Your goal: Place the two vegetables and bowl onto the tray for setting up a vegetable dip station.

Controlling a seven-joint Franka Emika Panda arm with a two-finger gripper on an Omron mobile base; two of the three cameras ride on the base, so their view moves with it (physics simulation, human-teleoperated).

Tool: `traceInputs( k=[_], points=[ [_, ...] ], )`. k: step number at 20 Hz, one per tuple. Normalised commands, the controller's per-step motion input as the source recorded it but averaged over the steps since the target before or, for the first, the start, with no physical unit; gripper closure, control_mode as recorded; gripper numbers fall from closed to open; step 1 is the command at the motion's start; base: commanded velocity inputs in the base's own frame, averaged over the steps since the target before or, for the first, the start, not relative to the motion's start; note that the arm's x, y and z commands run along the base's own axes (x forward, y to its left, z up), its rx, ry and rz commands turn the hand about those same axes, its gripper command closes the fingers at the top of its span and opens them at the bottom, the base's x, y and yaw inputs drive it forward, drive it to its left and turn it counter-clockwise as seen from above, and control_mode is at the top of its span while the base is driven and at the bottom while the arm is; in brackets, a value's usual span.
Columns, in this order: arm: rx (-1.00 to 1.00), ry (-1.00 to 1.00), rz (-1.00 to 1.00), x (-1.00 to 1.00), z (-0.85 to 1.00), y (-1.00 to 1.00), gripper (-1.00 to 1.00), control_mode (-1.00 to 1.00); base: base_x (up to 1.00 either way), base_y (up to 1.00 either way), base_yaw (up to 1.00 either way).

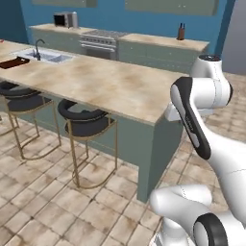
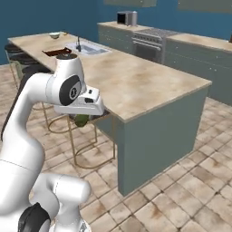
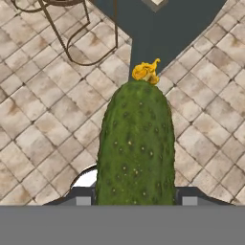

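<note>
Although the gripper's fingertips are mostly hidden behind the cucumber, the hand view shows that vegetable standing straight up between them, so the gripper is closed on it. Its lower end is cut off by the bottom of that view. The cucumber is dark green and bumpy, with pale specks, a rounded top and a small withered yellow flower at the tip. Beyond it lie beige floor tiles, the dark side of the island and the thin metal legs of a stool.

From the right base view only a dark green sliver of the cucumber shows under the white hand, hanging beside the near edge of the island counter, above the floor. In the left base view the arm blocks part of the hand.

Far back on the counter, the reddish-brown tray sits just beside the sink; in the left base view it is cut by the left edge. A small pale bowl stands farther back, too small to make out in detail. I cannot tell where the carrot is.
</note>
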Motion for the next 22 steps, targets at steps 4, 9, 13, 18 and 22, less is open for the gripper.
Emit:
traceInputs(
  k=[4,9,13,18,22],
  points=[
    [0.00,0.00,0.00,0.00,0.00,0.00,1.00,1.00,0.08,1.00,-0.51],
    [0.00,0.00,0.00,0.00,0.00,0.00,1.00,1.00,0.20,1.00,-0.50],
    [0.00,0.00,0.00,0.00,0.00,0.00,1.00,1.00,0.28,1.00,-0.48],
    [0.00,0.00,0.00,0.00,0.00,0.00,1.00,1.00,0.18,1.00,-0.47],
    [0.00,0.00,0.00,0.00,0.00,0.00,1.00,1.00,0.02,1.00,-0.43]
  ],
)
